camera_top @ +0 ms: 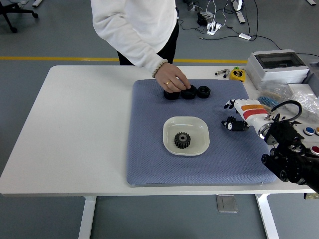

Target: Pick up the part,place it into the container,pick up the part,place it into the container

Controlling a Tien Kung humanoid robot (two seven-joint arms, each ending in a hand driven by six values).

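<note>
A white rectangular counter [79, 129] is covered in its middle by a blue-grey textured mat [149, 154]. On the mat a shallow white square dish with rounded corners [195, 146] is set, and a black toothed metal gear [182, 140] is seen lying inside it, near its middle. At the far edge of the mat three round black parts are lined up side by side: a leftmost part [171, 94], a middle part [189, 92] and a rightmost part [203, 91]. The middle one is touched from above by the person's hand [172, 79], which is reached down from a white sleeve [134, 40] at the far side of the counter. The robot's right hand [234, 114], white with orange and red stripes, is held over the right part of the mat, well apart from the dish; its fingers are loosely parted and nothing is gripped between them. At the far right of the counter a grey plastic box with a clear lid [277, 65] is placed.
</note>
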